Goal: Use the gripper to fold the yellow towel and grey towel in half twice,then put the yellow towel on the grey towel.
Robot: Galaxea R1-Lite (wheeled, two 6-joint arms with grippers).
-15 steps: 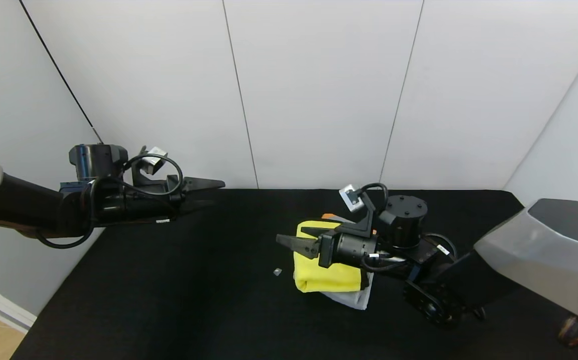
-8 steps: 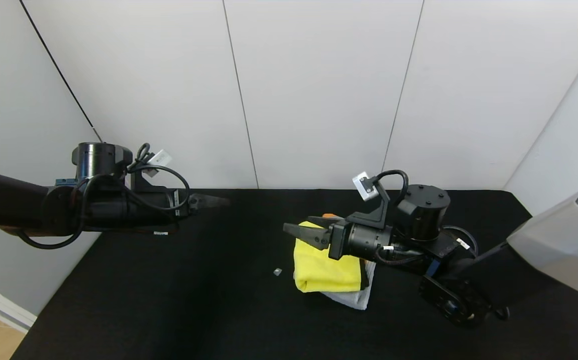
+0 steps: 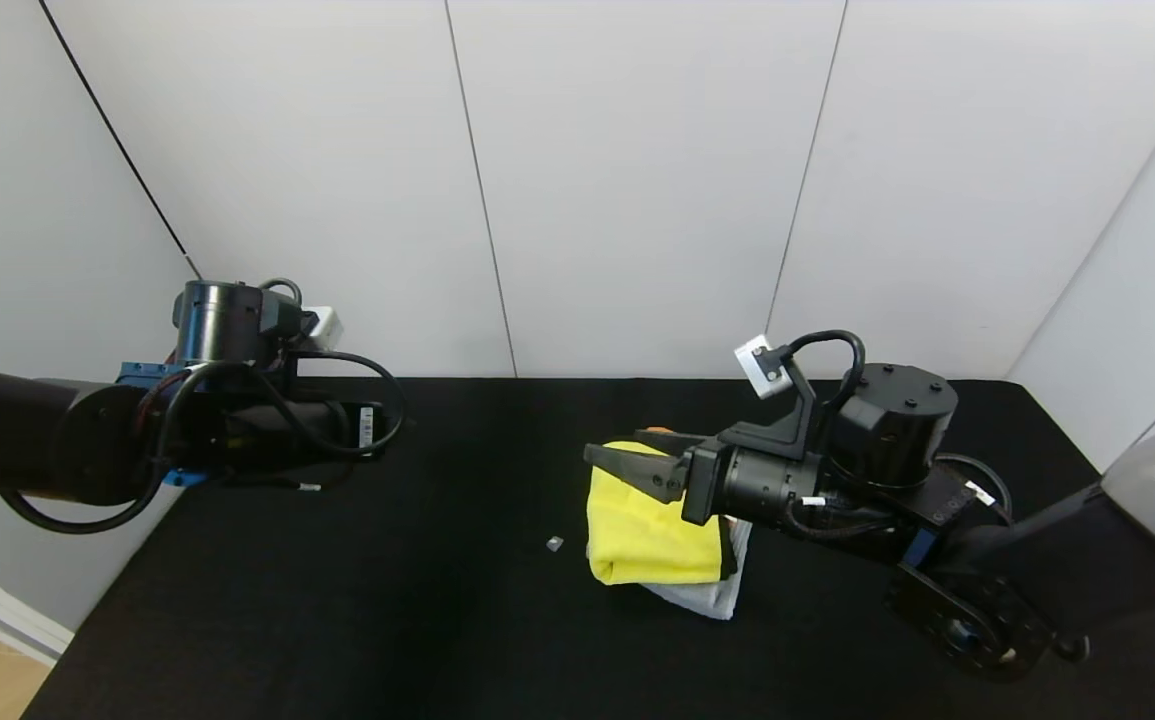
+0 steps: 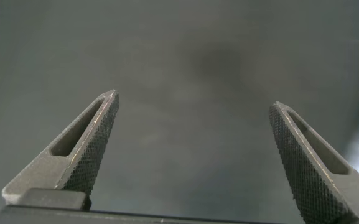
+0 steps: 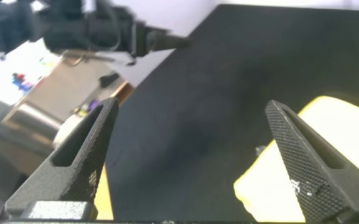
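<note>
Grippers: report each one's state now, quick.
Left gripper: open, empty, raised at the table's left edge.
Right gripper: open, empty, above the yellow towel.

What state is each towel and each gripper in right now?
yellow towel: folded into a compact pad, lying on top of the grey towel.
grey towel: folded, flat on the black table, mostly covered, one corner peeking out.
right gripper: open, empty, raised above the yellow towel's far edge.
left gripper: open, empty, off at the table's left side.

Head looks down; wrists peer past jaws (close).
</note>
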